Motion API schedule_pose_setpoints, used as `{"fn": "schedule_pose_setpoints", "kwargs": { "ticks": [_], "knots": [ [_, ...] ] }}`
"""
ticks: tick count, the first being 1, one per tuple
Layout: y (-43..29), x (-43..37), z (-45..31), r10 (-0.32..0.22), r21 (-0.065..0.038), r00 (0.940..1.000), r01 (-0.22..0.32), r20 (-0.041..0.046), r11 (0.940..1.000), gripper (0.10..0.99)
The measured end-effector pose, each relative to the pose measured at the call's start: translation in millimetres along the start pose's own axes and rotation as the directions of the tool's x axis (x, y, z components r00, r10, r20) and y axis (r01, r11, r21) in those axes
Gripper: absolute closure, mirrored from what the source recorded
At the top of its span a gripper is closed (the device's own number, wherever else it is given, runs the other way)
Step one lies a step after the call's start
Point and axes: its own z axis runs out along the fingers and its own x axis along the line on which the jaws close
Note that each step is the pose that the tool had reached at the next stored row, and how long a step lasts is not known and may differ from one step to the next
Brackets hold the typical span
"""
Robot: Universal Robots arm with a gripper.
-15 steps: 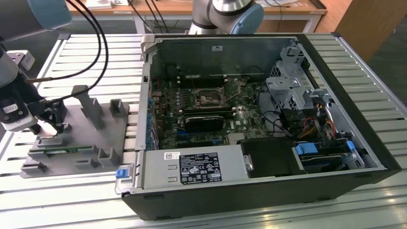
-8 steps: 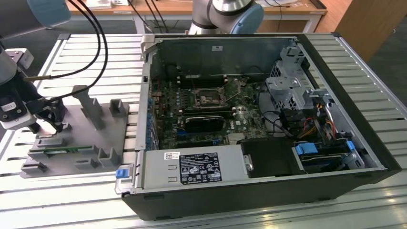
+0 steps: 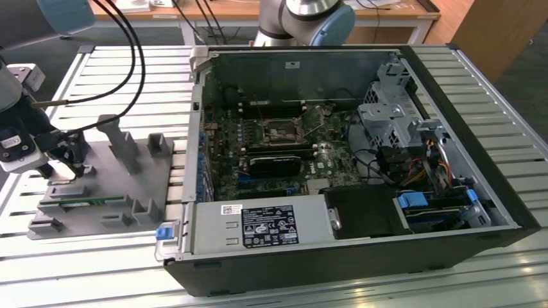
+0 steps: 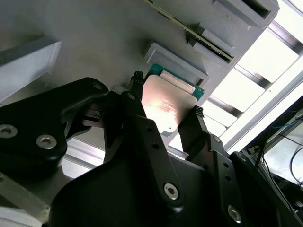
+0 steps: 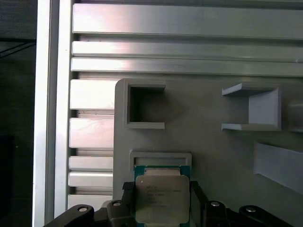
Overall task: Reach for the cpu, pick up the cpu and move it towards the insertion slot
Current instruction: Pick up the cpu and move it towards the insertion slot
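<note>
Exterior view: the gripper stands over the grey fixture at the exterior view's left, well apart from the open computer case.
Jaw state: closed in to the width of the cpu, with one jaw against each of two opposite edges, as seen in both wrist views.
Chip position: the cpu sits flat with its silvery top up, at the fixture's square recess. A green rim shows around the metal top, just beside a raised lip of the fixture. Whether it is lifted clear of the recess cannot be told.
Socket position: the insertion slot has a shiny frame and a dark centre. It lies on the green motherboard inside the case, well apart from the gripper.
Other part: a thin green memory stick lies in the fixture, near the gripper.
Support: the slatted metal worktop carries the fixture and the case.
</note>
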Motion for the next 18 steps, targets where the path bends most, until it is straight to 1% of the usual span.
{"fn": "schedule_pose_setpoints", "kwargs": {
  "ticks": [11, 14, 18],
  "knots": [
    [1.2, -0.1, -2.3, 0.0, 0.004, 1.0, 0.0, 0.0002, 1.0, 0.541],
    [1.5, -0.1, -4.4, 0.0, 0.005, 1.0, 0.0, 0.0, 1.0, 0.541],
    [1.8, -0.1, -9.4, 0.0, 0.005, 1.0, 0.0, 0.0, 1.0, 0.541]
  ]
}}
